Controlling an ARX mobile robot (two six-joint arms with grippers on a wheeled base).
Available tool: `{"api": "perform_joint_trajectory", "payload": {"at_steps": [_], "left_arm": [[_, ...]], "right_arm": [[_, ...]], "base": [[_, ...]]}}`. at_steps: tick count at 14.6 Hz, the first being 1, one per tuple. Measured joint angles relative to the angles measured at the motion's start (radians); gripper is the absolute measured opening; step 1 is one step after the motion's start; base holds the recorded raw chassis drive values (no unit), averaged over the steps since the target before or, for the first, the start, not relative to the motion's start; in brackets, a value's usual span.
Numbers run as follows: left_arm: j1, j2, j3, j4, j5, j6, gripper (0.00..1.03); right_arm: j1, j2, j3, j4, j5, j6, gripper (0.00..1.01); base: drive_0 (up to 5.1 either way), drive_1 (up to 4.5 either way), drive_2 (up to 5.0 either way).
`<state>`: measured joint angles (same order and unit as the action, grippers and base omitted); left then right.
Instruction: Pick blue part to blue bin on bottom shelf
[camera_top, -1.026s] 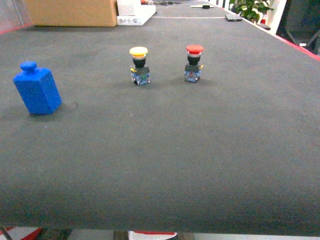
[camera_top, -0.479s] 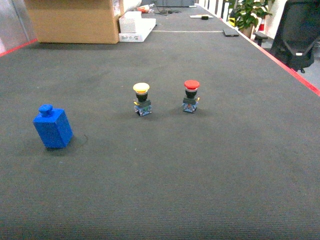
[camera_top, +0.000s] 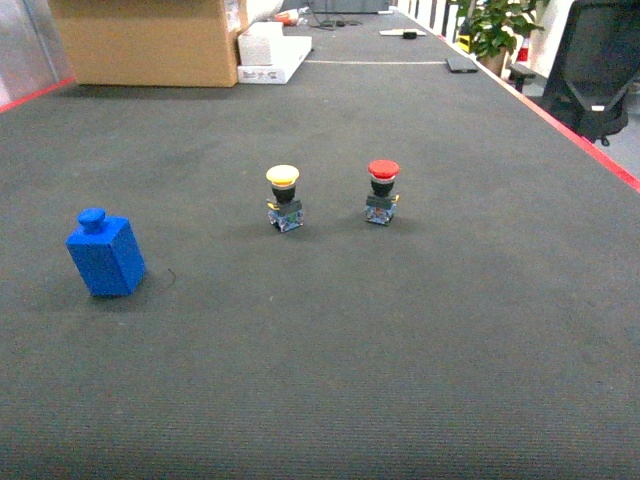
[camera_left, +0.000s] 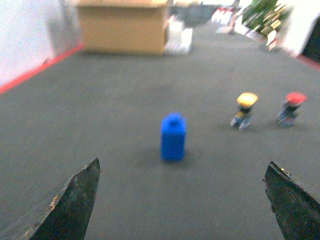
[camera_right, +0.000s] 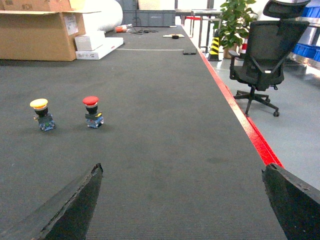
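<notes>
Item 1, blue part (camera_top: 105, 256): a blue block with a round knob on top, standing on the dark grey mat (camera_top: 400, 330), tilted slightly in the head view. It stands well to the left of the yellow-capped button (camera_top: 284, 198) and nearer the camera than it. Nothing touches it.

Item 2, left gripper (camera_left: 182, 200): two dark fingertips (camera_left: 70, 205) show at the lower corners of the left wrist view, spread wide apart with nothing between them. The blue part (camera_left: 173, 137) lies ahead of this gripper, roughly on the centre line between the tips and well apart from both. The view is blurred.

Item 3, right gripper (camera_right: 180, 202): two dark tips at the lower corners of the right wrist view, likewise spread wide and holding nothing. The blue part does not show in this view.

Item 4, red-capped button (camera_top: 382, 191): upright, just to the right of the yellow-capped button, level with it.

Item 5, cardboard box (camera_top: 150, 40): at the mat's far end, beyond and left of the yellow-capped button.

Item 6, black office chair (camera_right: 262, 55): on the floor past the mat's red edge strip (camera_right: 240, 120), far right of the yellow-capped button.
</notes>
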<state>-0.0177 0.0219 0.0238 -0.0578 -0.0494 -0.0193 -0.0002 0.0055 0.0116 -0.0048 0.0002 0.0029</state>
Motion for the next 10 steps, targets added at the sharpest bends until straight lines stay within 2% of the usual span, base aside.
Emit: {"api": "perform_joint_trajectory", "payload": {"at_steps": [1,2,3,4,5,7,8,10], "left_arm": [[-0.064,0.077,0.039,-0.084,-0.136,-0.05,0.98],[-0.1,0.178,0.057,-0.071,-0.225,-0.088,0.98],[-0.103,0.261,0.058,-0.016,-0.268,-0.105,0.98],[-0.098,0.355,0.058,0.089,-0.261,-0.105,0.98],[-0.077,0.471,0.074,0.199,-0.223,-0.105,0.98],[-0.019,0.858,0.195,0.495,-0.1,-0.111,0.98],[-0.008,1.06,0.275,0.6,-0.05,-0.113,0.98],[-0.008,1.31,0.375,0.625,-0.002,-0.111,0.98]], "right_arm": [[0.0,0.0,0.0,-0.001,0.0,0.0,0.98],[0.0,0.0,0.0,0.0,0.0,0.001,0.98],[0.0,0.0,0.0,0.0,-0.001,0.0,0.98],[0.0,0.0,0.0,0.0,0.001,0.0,0.98],[0.0,0.0,0.0,-0.001,-0.001,0.0,0.98],[0.0,0.0,0.0,-0.001,0.0,0.0,0.98],[0.0,0.0,0.0,-0.001,0.0,0.0,0.98],[0.0,0.0,0.0,0.0,0.0,0.0,0.98]], "base": [[0.0,0.0,0.0],[0.0,0.0,0.0],[0.0,0.0,0.0],[0.0,0.0,0.0],[0.0,0.0,0.0],[0.0,0.0,0.0],[0.0,0.0,0.0],[0.0,0.0,0.0]]}}
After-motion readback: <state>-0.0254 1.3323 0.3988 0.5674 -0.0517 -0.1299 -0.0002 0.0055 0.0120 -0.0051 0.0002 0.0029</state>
